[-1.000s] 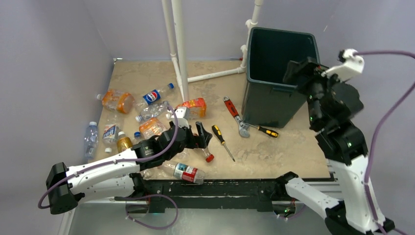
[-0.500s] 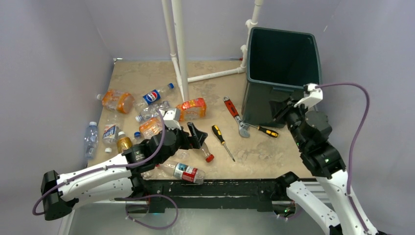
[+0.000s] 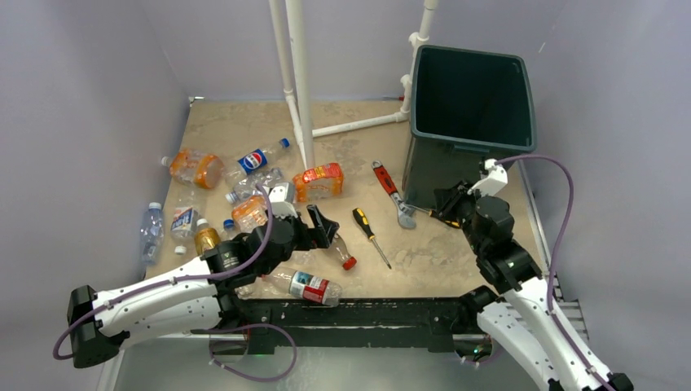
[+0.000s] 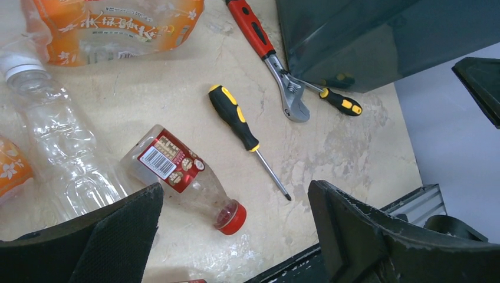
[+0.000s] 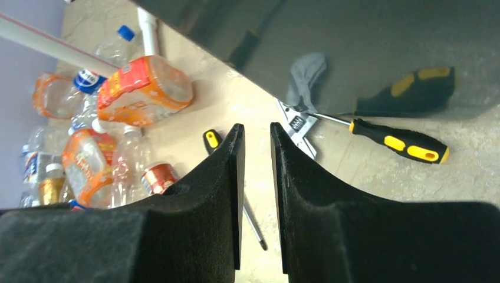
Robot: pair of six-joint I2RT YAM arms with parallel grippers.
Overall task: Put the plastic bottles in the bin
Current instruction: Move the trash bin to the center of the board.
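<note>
**benchwatcher:** Where's the left tool (image 4: 236,194) sitting relative to the red-capped bottle (image 4: 183,177)?

**yam_fan:** It's hovering right over it, fingers spread wide and gripping nothing. The bottle's lying on its side on the bench (image 3: 244,122), just beside a yellow-and-black screwdriver (image 4: 236,118).

**benchwatcher:** And the right tool (image 5: 255,132)?

**yam_fan:** It's hanging low by the green bin (image 3: 440,167), fingers pinched nearly together and empty. The other plastic bottles (image 3: 195,169) are lying heaped on the bench's left side, well apart from the bin.
</note>
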